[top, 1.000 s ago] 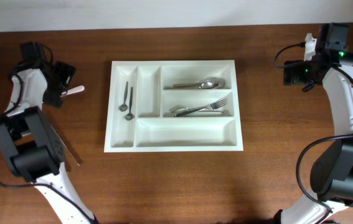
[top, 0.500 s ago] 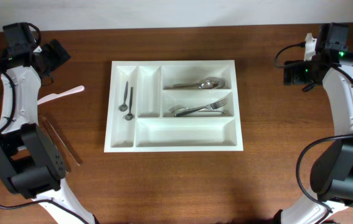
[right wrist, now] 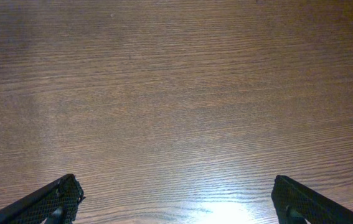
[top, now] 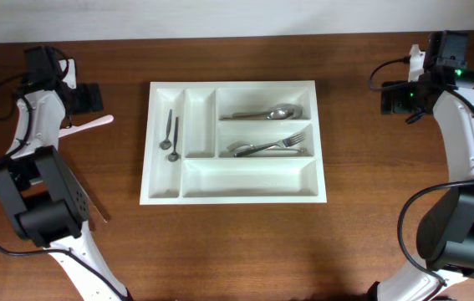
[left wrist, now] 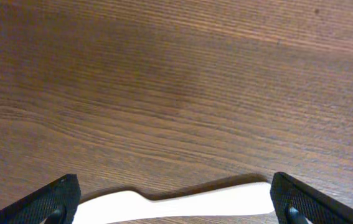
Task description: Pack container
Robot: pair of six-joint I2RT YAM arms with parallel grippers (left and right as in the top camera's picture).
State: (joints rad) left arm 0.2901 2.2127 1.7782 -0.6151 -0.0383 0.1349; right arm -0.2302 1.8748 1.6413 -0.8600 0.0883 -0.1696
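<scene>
While the white five-compartment tray point(top: 249, 177) is set at the middle of the table point(top: 237, 251), spoons point(top: 270, 112) and forks point(top: 270, 147) are kept in three compartments. The left gripper point(left wrist: 176, 202) and the right gripper point(right wrist: 176, 202) are spread wide, with nothing gripped.

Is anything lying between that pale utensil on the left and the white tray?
Nothing visible does. Only bare table lies between the pale utensil and the left wall of the tray.
</scene>
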